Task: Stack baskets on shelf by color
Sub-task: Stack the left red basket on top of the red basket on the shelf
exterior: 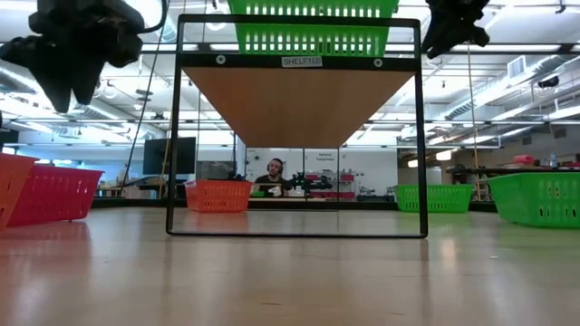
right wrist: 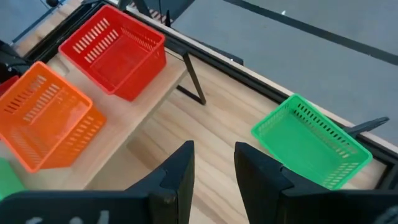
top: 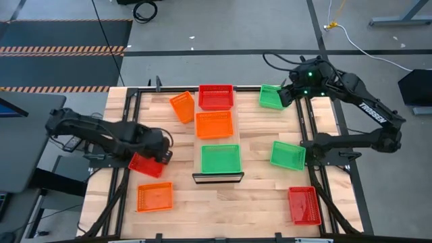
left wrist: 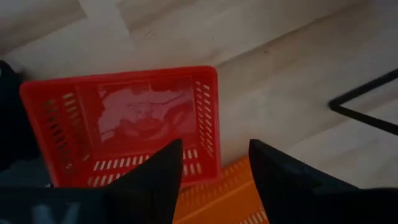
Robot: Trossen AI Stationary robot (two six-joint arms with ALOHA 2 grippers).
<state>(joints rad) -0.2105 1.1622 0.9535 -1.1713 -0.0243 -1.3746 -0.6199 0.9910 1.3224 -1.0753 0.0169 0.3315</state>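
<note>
Now | left gripper [top: 158, 154] hovers open over red basket [top: 145, 165] at table's left | right gripper [top: 287, 94] part-open, empty, beside far green basket [top: 271, 97] | tip: straddle one wall squarely before pinching.

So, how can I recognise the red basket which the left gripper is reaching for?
Find the shelf mid-table, then look left to the left gripper. The red basket lies under it, unlike the orange basket nearer the front edge.
</note>
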